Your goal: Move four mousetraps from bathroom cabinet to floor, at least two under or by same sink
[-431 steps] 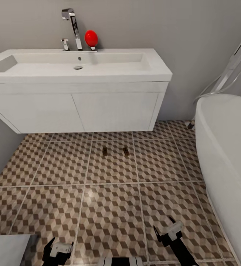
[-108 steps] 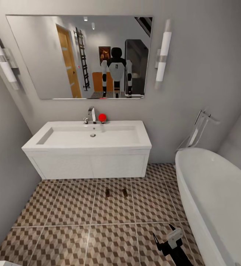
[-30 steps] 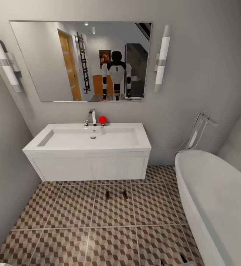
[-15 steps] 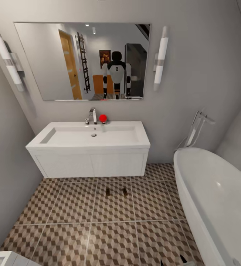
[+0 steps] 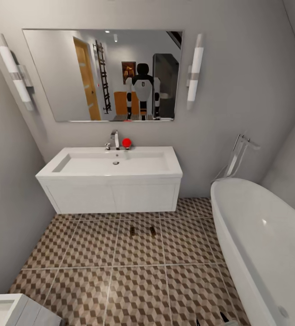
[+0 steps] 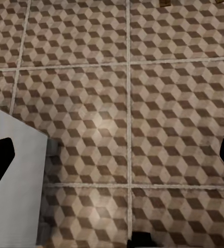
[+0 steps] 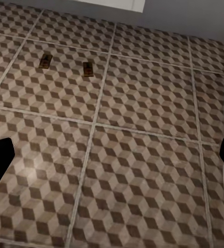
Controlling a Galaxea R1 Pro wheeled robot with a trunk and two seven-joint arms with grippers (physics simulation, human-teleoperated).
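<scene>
Two mousetraps lie side by side on the patterned bathroom floor, just in front of the white wall-hung sink. In the right wrist view the same two mousetraps lie well ahead of my right gripper, which is open and empty. My left gripper is open too, over bare tiles, with both traps cut off at the frame edge. In the mirror, the orange-brown cabinet stands behind my reflection. My right gripper's tips peek in at the bottom of the head view.
A white bathtub with a floor-standing tap fills the right side. A red ball-shaped object stands beside the sink's faucet. A white fixture's corner sits at my near left. Grey walls close in on the left and at the back.
The head view has shifted a little, so the sink sits slightly further right and more of the white corner shows at bottom left. The two mousetraps lie as before.
</scene>
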